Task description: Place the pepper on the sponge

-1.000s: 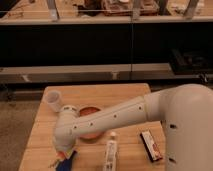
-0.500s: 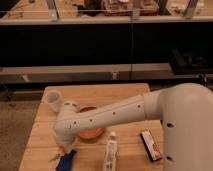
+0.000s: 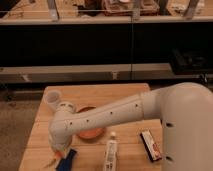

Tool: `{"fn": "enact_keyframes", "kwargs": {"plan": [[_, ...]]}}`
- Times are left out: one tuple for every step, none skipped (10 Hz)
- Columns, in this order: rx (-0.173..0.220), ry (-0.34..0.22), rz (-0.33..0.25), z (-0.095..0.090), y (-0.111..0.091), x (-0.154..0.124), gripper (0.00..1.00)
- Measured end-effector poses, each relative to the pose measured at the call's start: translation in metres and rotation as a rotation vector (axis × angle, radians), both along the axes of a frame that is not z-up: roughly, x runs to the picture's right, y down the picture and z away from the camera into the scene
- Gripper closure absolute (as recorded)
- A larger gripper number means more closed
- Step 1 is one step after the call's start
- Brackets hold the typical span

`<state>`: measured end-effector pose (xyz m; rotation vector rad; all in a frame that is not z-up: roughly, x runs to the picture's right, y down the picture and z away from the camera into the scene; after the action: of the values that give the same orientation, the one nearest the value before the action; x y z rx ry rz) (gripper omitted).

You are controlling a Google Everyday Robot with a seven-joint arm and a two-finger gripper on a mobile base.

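Observation:
The dark-blue sponge (image 3: pixel 68 161) lies flat near the table's front left edge. A small orange bit, the pepper (image 3: pixel 60 154), shows at the sponge's upper left end, right under the arm's tip. My gripper (image 3: pixel 57 150) points down at that spot, mostly hidden behind the white wrist. The pepper is still held and does not yet rest on the sponge. The white arm reaches in from the right, across the middle of the table.
A wide round orange-red dish (image 3: pixel 91 133) sits behind the sponge, partly covered by the arm. A white cup (image 3: pixel 52 98) stands at the back left. A white tube (image 3: pixel 111 155) and a black block with a white-and-red face (image 3: pixel 151 145) lie to the right on the wooden table (image 3: pixel 40 145).
The wrist has drawn back and up a little from the front edge. The blue sponge still shows below it.

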<state>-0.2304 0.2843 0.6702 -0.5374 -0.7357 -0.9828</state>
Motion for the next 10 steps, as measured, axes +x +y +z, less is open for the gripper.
{"fn": "enact_keyframes", "kwargs": {"plan": [[-0.017,-0.008,-0.01,-0.005,0.005,0.0,0.93],[-0.029,-0.007,-0.021,-0.008,0.008,0.002,0.93],[-0.035,-0.004,-0.034,-0.011,0.012,0.002,0.93],[-0.045,0.003,-0.04,-0.012,0.016,0.006,0.93],[-0.06,0.001,-0.05,-0.013,0.02,0.011,0.93],[-0.067,0.001,-0.056,-0.014,0.02,0.014,0.93],[-0.076,-0.003,-0.07,-0.016,0.023,0.017,0.93],[-0.08,-0.003,-0.072,-0.017,0.023,0.019,0.93],[-0.085,-0.008,-0.071,-0.016,0.024,0.02,0.93],[-0.096,-0.016,-0.068,-0.014,0.026,0.02,0.93]]}}
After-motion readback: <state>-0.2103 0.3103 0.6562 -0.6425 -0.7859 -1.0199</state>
